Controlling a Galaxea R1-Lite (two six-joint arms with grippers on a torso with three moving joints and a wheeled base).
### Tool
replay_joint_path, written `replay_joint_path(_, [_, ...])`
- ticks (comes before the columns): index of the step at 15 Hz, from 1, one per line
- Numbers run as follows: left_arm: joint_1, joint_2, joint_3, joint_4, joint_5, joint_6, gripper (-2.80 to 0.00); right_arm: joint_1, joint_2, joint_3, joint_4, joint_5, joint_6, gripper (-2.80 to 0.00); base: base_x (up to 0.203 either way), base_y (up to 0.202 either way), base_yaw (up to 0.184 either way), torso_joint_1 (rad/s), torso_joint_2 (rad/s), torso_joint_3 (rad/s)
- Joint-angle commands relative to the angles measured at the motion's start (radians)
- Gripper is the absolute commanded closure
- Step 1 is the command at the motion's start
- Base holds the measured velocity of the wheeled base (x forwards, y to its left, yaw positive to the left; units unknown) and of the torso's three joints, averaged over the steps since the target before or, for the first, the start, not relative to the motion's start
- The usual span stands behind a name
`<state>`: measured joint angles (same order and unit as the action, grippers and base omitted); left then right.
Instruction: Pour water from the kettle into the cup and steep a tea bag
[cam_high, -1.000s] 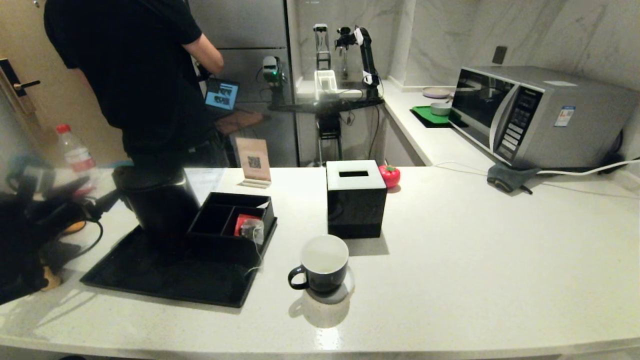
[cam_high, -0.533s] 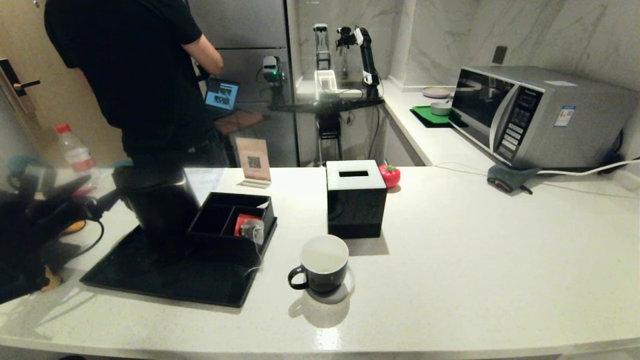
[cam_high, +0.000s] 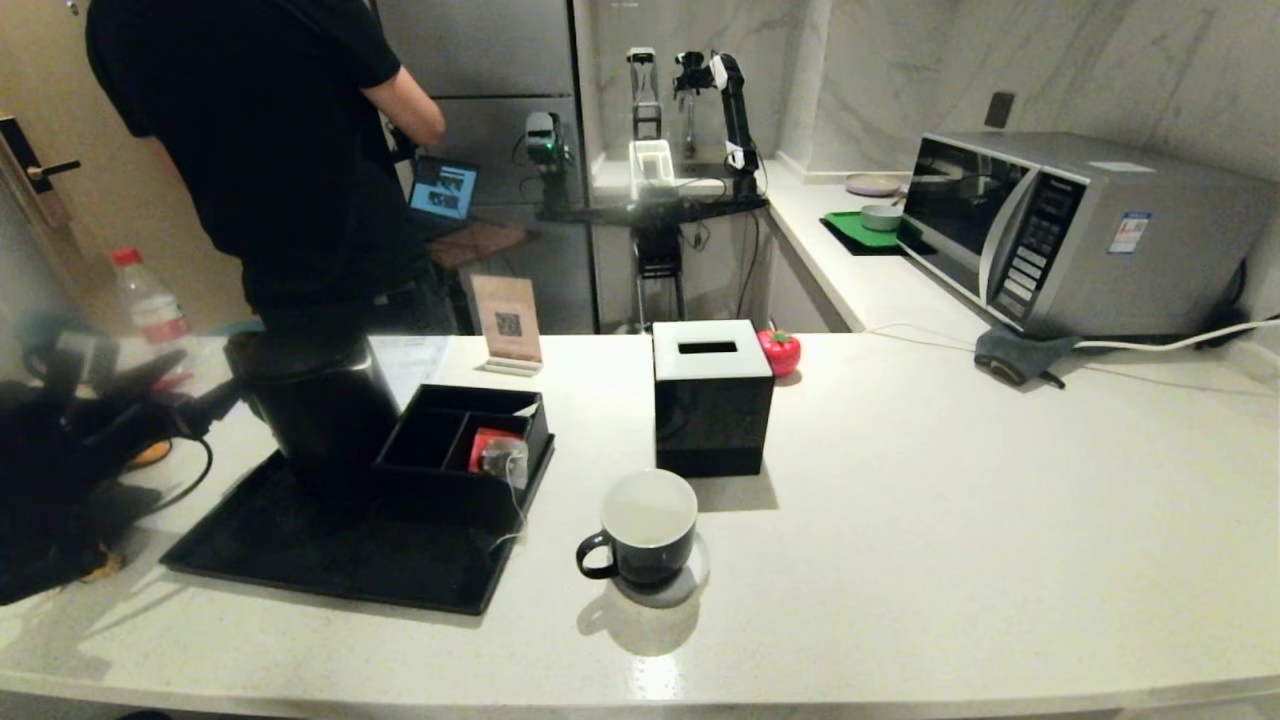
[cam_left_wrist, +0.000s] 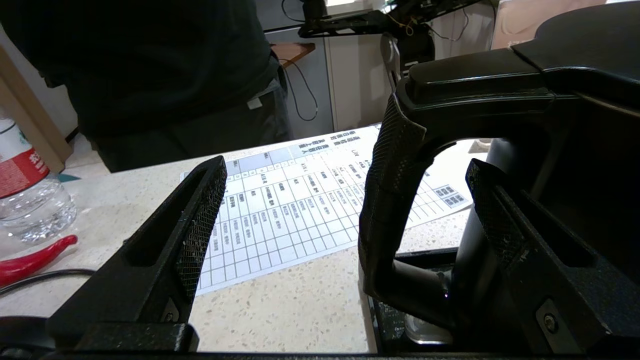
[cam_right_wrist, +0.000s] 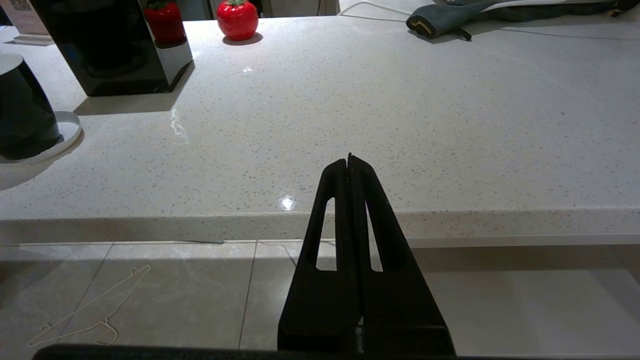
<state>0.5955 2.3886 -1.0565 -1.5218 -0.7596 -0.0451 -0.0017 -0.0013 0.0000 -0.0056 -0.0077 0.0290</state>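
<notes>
Kettle stands on the far left part of a black tray, on the left side of a pale speckled stone counter. My left gripper is at its loop handle: my fingers are spread wide, one on each side of the handle, and neither pad touches it. In the head view that arm shows only as a dark mass at the left edge.

A divided black box sits on the tray just right of the kettle; the tea bag lies in its right compartment against a red packet, its white string trailing over the near edge. The cup stands on a pale coaster right of the tray, near the counter's front, handle to the left. I cannot tell whether it holds water.

A black cube tissue box stands behind the cup, with a red tomato-shaped object at its far right corner. A printed sheet lies flat behind the kettle, and a small card stand is beyond it. A clear bottle and a red chilli are at the far left.

My right gripper hangs off the near edge of the counter, over a tiled floor, fingers pressed together and holding nothing.

A microwave occupies the far right, a grey cloth before it. A person in black stands beyond the counter at far left.
</notes>
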Motion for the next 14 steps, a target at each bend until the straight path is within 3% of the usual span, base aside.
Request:
replay_joint_path(1, [-0.011, 0.022, -0.024, -0.027, -0.003, -0.001, -2.8, 0.0, 0.001, 0.0, -0.001, 0.0, 0.0, 0.0, 0.0, 0.0, 0.0, 0.0, 0.0, 0.0])
replay_joint_path(9, [-0.057, 0.077, -0.131, -0.026, 0.016, -0.016, -2.8, 0.0, 0.001, 0.0, -0.001, 0.0, 0.0, 0.0, 0.0, 0.0, 0.0, 0.0, 0.0, 0.0])
replay_joint_path(14, [-0.06, 0.084, -0.139, -0.024, 0.023, -0.016, -2.8, 0.0, 0.001, 0.0, -0.001, 0.0, 0.0, 0.0, 0.0, 0.0, 0.0, 0.0, 0.0, 0.0])
